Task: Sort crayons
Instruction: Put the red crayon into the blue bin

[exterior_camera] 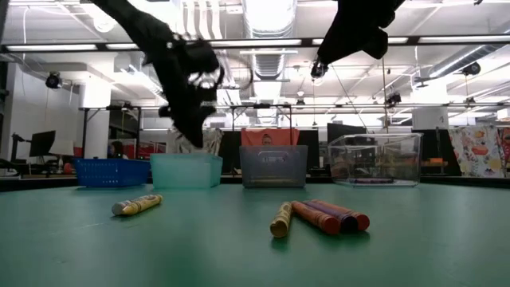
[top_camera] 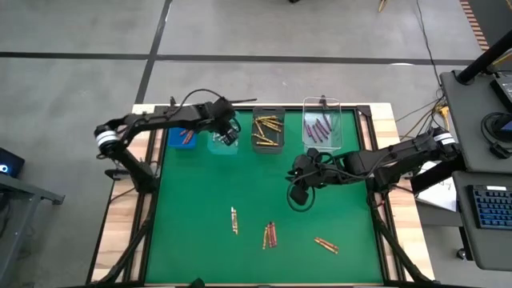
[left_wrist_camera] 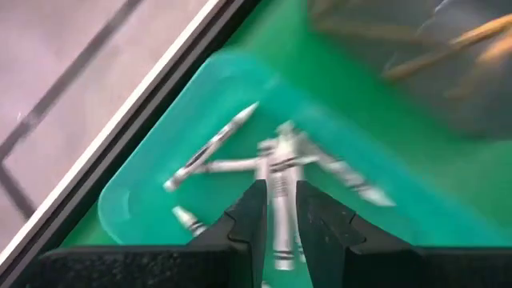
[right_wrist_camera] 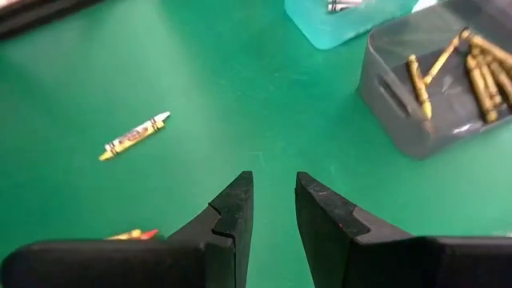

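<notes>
**Left tool over teal bin, nothing in grip**

Left tool (top_camera: 230,133) hangs above the translucent teal plastic bin (top_camera: 218,145) at the far edge of the green worktop (top_camera: 200,208), fingers (left_wrist_camera: 250,216) part open, holding nothing. Silver-grey crayons (left_wrist_camera: 210,148) lie in that bin. Right tool (right_wrist_camera: 272,200) hovers mid-worktop, fingers apart, holding nothing. Gold-orange crayons (top_camera: 268,128) fill the grey bin (top_camera: 279,112); purple crayons (top_camera: 320,128) sit in the clear bin (top_camera: 337,108). Blue bin (top_camera: 174,142) holds red crayons (top_camera: 187,134). Loose crayons (top_camera: 270,234) lie scattered on the near worktop.
</notes>
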### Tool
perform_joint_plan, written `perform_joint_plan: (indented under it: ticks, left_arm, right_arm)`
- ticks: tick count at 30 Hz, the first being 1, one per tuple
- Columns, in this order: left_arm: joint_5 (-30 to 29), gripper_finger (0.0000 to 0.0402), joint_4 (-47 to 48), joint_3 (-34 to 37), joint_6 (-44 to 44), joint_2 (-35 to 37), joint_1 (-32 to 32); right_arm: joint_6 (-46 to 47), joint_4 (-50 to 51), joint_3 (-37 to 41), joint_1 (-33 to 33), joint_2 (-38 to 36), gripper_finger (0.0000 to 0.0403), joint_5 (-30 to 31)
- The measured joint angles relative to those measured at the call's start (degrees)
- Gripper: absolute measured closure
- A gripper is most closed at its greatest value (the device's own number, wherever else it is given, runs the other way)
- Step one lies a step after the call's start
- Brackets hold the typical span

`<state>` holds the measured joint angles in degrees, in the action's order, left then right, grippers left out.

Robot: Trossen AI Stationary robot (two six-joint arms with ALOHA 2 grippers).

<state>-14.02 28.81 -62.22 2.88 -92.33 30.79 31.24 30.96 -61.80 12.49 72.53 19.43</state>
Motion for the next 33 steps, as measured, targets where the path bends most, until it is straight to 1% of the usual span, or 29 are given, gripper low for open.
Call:
perform_joint_plan:
  ticks: [4,9,12,16,20,24,27,30,33]
  left_arm:
    - [0.01,0.035,0.05,0.06,1.76,5.35,-6.15]
    - [0.04,0.035,-2.59,1.23,3.81,11.27,-16.09]
    - [0.05,0.035,-4.65,2.06,4.79,13.8,-22.47]
    - [0.01,0.035,-9.93,3.74,5.4,15.83,-30.88]
    - [-0.02,0.035,-18.85,6.65,5.22,16.96,-37.64]
    - [-0.05,0.035,-25.82,9.61,5.22,17.43,-41.95]
    - [-0.09,0.035,-29.23,11.41,5.2,17.59,-43.85]
    - [-0.11,0.035,-30.46,12.71,5.99,17.59,-44.42]
    - [-0.22,0.035,-30.39,13.29,7.25,17.59,-44.4]
  right_arm:
    - [5.58,0.01,0.0,0.3,0.0,0.0319,-0.4]
    - [11.97,0.04,0.0,1.81,0.0,0.0319,-3.39]
    - [15.91,0.02,0.0,3.75,0.39,0.0319,-3.53]
    - [20.41,-0.1,-0.03,6.76,1.94,0.0319,-6.31]
    - [24.82,0.21,-0.45,9.83,5.34,0.0319,-9.6]
    - [28.49,0.29,-1.41,11.9,9.84,0.0319,-16.54]
    - [31.27,0.65,-2.53,13.35,13.49,0.0319,-21.41]
    - [33.39,1.43,-3.88,14.79,16.62,0.0319,-25.38]
    - [35.54,4.92,-5.0,16.37,19.28,0.0319,-28.51]
